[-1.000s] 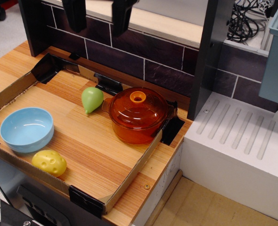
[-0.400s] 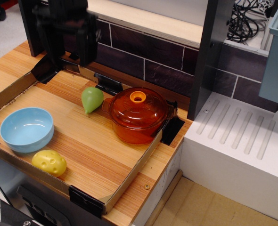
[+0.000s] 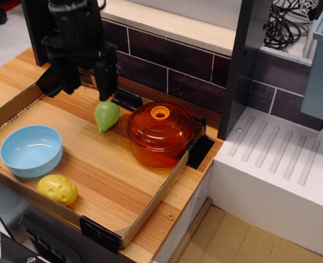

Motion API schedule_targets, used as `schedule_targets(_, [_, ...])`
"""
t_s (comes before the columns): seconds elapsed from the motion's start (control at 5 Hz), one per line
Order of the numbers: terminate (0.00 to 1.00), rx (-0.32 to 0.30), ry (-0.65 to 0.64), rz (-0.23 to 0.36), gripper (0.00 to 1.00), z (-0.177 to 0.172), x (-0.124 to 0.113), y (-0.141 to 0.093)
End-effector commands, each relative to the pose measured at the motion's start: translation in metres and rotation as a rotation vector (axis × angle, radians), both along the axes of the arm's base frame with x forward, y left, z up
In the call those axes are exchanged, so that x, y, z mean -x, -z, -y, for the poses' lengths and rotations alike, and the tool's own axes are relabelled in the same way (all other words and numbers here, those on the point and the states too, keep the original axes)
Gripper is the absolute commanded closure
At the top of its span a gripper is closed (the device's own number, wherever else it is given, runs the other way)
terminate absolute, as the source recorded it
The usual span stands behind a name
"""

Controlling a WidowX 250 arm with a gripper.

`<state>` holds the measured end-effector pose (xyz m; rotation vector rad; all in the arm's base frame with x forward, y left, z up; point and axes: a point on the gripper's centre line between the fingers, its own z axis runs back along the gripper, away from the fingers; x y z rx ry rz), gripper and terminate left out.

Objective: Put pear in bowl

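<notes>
On the counter, from the left: the bowl, a yellow toy before it, the hand released above the pear, which touches the orange pot.

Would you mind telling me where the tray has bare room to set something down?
Bare wood lies between the bowl and pot, running to the tray's front-right corner. It is crowded at the back, where the open gripper hangs by the pear.
</notes>
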<state>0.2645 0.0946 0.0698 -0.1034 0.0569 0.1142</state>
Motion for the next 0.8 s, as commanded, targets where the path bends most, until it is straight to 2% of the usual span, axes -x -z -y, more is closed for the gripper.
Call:
schedule_targets(0.0, [0.00, -0.028, -0.075, 0.066, 0.00, -0.002, -0.020, -0.001])
schedule_targets(0.2, [0.00, -0.074, -0.092, 0.070, 0.00, -0.009, -0.022, 0.008])
schedule_targets(0.6, [0.00, -0.097, -0.103, 0.030, 0.00, -0.016, -0.020, 0.026])
